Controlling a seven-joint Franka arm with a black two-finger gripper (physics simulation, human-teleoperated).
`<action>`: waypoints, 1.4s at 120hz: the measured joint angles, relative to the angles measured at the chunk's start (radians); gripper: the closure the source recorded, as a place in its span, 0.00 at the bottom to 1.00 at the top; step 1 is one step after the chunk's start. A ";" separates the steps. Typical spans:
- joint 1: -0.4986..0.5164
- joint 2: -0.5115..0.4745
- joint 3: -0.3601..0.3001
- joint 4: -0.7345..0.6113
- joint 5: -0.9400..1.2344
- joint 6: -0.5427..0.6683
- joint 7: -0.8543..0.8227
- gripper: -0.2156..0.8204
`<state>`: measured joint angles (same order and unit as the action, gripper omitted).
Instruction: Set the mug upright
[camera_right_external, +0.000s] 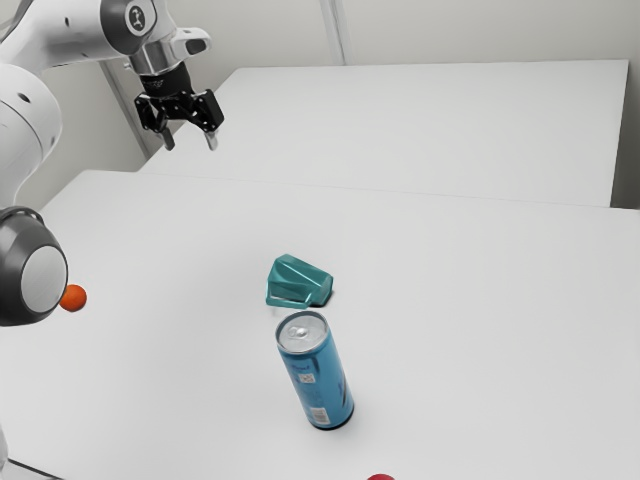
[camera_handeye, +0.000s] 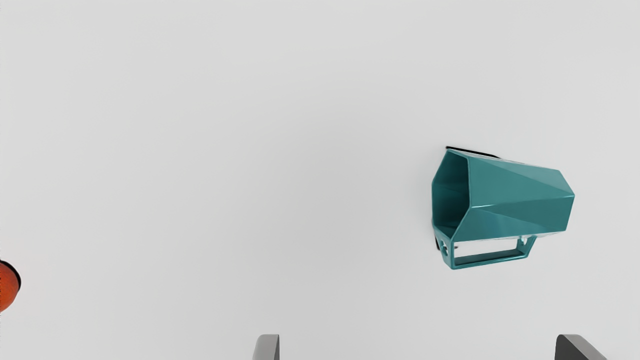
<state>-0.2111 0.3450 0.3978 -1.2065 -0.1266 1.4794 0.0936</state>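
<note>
My gripper (camera_right_external: 190, 142) hangs high above the table at the upper left of the exterior view, open, with nothing between its fingers. The teal faceted mug (camera_right_external: 298, 282) lies on its side on the table, well below my hand and farther toward the exterior view's right. In the wrist view the mug (camera_handeye: 520, 197) shows its open mouth and its rectangular handle, both apart from my gripper (camera_handeye: 417, 345), whose two fingertips stand wide apart.
A blue can (camera_right_external: 318, 375) stands upright close to the mug. An orange ball (camera_right_external: 73, 298) sits near the arm's base at the exterior view's left. Part of a red object (camera_right_external: 380, 477) shows at the exterior view's bottom edge. All are on the white table (camera_right_external: 480, 330).
</note>
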 joint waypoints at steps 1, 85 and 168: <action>0.000 0.000 0.000 0.000 0.000 0.000 0.000 0.21; -0.033 -0.228 0.006 -0.589 0.058 0.273 -0.065 0.21; -0.034 -0.184 0.005 -0.856 -0.455 0.690 0.168 0.21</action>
<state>-0.2453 0.1606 0.4032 -2.0624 -0.5814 2.1698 0.2621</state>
